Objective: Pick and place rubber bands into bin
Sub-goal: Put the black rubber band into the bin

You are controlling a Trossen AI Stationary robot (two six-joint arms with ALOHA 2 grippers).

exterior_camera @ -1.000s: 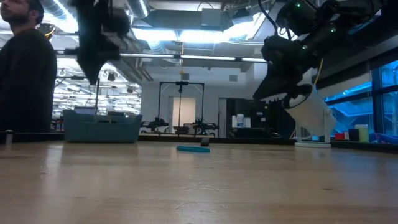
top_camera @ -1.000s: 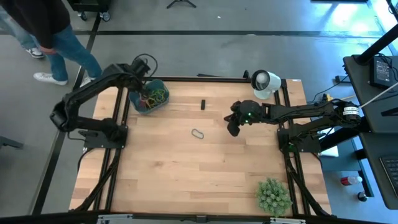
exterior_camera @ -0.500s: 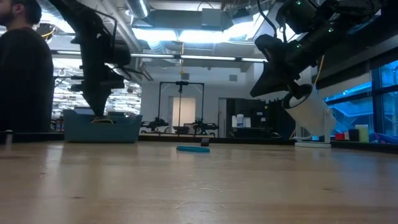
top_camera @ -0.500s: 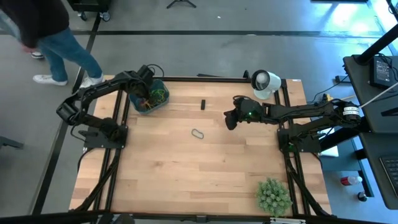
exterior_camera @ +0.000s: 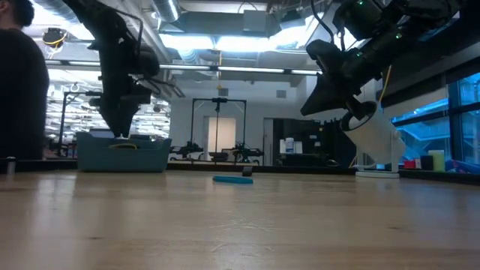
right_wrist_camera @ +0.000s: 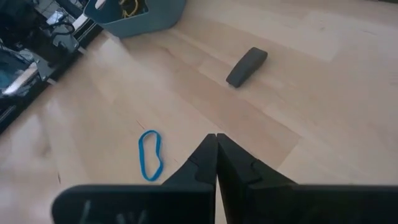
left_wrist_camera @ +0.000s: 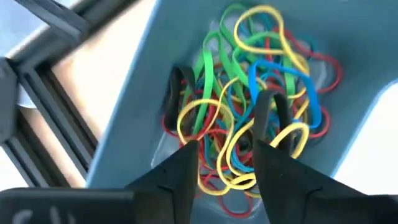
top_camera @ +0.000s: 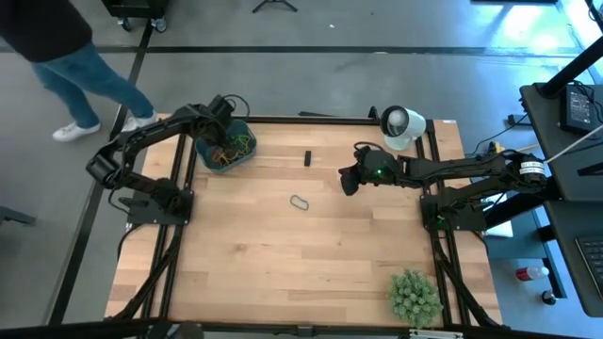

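rubber bands (left_wrist_camera: 249,112): a big tangled pile, green, yellow, red and blue, lies inside the bin (top_camera: 226,149) at the table's far left corner. one blue band (right_wrist_camera: 150,155) is left out on the wood table (top_camera: 301,264) near the middle, flat, apart from everything. so the task looks mostly done, with one loose band visible left to collect, as far as the views show.

left gripper (left_wrist_camera: 225,158) hangs over the bin, fingers apart with a narrow gap, tips just above the pile, nothing clamped that i can see. looks like a drop-off. right gripper (right_wrist_camera: 216,155) is up off the table, right of centre, fingers pressed together and empty, pointed toward the blue band. small dark block (right_wrist_camera: 246,66) lies beyond it. white cup-like object (top_camera: 401,125) and spiky green plant ball (top_camera: 415,297) sit on the right side.

vs a second ago: left gripper has moved in over the bin and dropped lower; right gripper shifted slightly up-table and left; blue band and bin unmoved. person (top_camera: 66,47) beyond the table has walked further left.
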